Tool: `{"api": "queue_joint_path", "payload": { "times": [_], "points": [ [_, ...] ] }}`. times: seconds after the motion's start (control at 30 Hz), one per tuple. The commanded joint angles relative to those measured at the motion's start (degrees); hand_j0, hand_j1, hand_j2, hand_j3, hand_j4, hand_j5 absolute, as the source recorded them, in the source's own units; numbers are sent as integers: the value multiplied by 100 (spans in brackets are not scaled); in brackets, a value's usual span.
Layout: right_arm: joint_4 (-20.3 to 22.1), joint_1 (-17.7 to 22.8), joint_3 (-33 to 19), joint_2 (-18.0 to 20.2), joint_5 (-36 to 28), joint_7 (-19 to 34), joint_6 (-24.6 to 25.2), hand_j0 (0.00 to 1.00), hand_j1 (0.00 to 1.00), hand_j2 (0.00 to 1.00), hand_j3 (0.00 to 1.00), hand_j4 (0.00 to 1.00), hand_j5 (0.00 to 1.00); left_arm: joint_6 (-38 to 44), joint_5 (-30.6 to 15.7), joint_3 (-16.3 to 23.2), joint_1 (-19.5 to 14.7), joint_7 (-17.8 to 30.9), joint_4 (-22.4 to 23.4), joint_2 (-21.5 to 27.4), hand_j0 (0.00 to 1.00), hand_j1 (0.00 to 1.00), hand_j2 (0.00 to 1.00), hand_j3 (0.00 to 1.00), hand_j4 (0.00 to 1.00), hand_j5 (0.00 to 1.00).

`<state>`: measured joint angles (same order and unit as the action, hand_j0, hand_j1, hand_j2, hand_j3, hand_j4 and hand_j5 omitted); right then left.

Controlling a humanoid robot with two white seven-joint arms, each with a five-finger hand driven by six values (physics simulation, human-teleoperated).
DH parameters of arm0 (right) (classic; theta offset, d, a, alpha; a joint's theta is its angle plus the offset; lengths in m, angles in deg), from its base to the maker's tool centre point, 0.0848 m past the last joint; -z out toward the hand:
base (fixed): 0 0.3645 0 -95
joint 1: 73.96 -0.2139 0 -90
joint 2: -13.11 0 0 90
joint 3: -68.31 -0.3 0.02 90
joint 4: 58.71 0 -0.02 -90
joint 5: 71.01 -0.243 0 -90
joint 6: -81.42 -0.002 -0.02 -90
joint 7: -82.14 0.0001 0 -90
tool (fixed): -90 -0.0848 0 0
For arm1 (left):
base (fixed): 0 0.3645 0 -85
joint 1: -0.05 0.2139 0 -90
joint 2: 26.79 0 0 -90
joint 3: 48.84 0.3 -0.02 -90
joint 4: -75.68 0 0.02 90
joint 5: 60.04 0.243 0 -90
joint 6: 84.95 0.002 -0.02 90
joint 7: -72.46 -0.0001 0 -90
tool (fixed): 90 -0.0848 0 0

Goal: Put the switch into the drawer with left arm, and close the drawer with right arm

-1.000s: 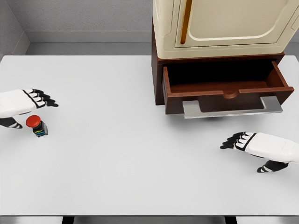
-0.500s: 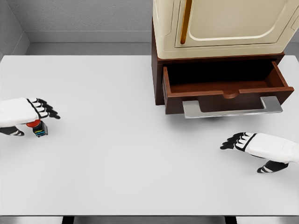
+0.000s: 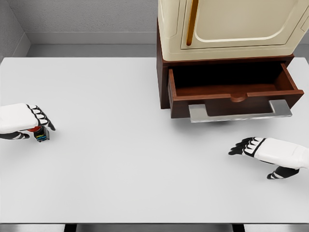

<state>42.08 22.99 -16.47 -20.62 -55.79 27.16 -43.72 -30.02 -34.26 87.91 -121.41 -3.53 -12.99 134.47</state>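
Your left robot hand (image 3: 21,121) curls over the switch (image 3: 41,135), not yet lifted; the drawer (image 3: 234,94), far right, gapes; the right robot hand (image 3: 260,150) rests open.

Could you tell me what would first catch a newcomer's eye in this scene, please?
The open brown drawer with its silver handle, under a cream cabinet at upper right, stands out first. At far left, the left hand covers the red-topped switch. The right hand rests low right on the white table.
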Motion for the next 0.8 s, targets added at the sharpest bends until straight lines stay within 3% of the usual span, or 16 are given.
{"api": "queue_joint_path", "payload": {
  "times": [0.0, 0.23, 0.3, 0.37, 0.47, 0.57, 0.77],
  "points": [
    [2, 0, -3, 15, -37, -2, 15, 100, 100, 100, 100, 100, 100, 6, -20, -7, 0, 5, 25, 3, 73, 73, 73, 73, 73, 73],
    [2, -18, -30, 24, -37, -2, 15, 100, 100, 100, 100, 100, 100, 6, 77, -7, 0, 14, 34, -41, 73, 73, 73, 73, 73, 73],
    [2, -18, -39, 24, -37, -2, 15, 100, 100, 100, 100, 100, 100, 6, 77, -7, 0, 14, 34, -15, 55, 55, 55, 55, 55, 55],
    [2, -18, -47, 24, -37, -2, 15, 100, 100, 100, 100, 100, 100, 6, 77, -7, 0, 14, 34, -32, 53, 53, 53, 53, 53, 53],
    [2, -18, -47, 33, -37, -2, 15, 100, 100, 100, 100, 100, 100, 6, 77, -7, 0, 14, 26, -32, 39, 39, 39, 39, 39, 39],
    [2, 0, -47, 33, -37, -2, 15, 100, 100, 100, 100, 100, 100, 6, 77, -8, 0, 14, 25, -24, 34, 34, 34, 34, 34, 34],
    [2, -17, -47, 42, -37, -2, 15, 100, 100, 100, 100, 100, 100, 6, 68, -43, -114, -4, 17, -6, 34, 34, 34, 34, 34, 34]
  ]
}}
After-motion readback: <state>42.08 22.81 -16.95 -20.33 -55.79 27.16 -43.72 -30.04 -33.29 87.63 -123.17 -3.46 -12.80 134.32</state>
